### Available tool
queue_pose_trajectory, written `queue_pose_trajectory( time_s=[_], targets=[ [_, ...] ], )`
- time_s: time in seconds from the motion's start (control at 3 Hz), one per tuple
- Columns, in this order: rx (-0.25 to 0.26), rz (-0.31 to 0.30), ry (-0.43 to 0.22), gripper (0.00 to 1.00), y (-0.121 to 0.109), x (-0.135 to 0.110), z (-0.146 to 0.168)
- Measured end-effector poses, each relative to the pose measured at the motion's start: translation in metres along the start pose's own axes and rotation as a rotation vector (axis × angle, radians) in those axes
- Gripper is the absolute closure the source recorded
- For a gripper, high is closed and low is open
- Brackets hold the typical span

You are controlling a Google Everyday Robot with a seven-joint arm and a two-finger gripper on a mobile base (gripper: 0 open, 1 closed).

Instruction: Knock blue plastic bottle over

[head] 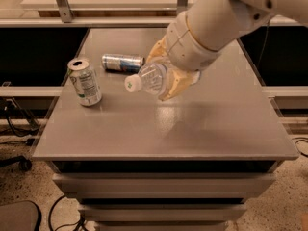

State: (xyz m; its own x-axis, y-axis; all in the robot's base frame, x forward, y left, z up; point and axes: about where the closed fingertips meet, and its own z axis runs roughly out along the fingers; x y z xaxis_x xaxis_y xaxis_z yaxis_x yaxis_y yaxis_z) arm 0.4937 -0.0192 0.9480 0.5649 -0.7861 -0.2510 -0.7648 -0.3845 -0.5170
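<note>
Blue plastic bottle [151,78], clear and rounded with a white screw cap [132,83], lay nearly horizontal over the smooth grey counter [216,124]. The gripper's [162,76] tan jaws were clasped around its body. Its long axis ran left-right, cap pointing left. Print on the upright green-white can [85,81] was too small to read.

Gripper [162,76] around tipped blue plastic bottle [147,79] over table [216,124]; upright can [85,82] left, lying can [122,62] behind-left.

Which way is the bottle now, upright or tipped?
Tipped: the bottle lies nearly sideways, white cap pointing left, held in the gripper above the table.
</note>
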Motion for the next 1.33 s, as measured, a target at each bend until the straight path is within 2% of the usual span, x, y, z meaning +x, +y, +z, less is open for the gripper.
queue_pose_trajectory(
  time_s=[0.67, 1.33],
  targets=[
    [-0.114, -0.07, 0.149, 1.0, -0.002, -0.018, 0.038],
    [-0.228, -0.111, 0.238, 1.0, 0.009, -0.026, 0.081]
  ],
)
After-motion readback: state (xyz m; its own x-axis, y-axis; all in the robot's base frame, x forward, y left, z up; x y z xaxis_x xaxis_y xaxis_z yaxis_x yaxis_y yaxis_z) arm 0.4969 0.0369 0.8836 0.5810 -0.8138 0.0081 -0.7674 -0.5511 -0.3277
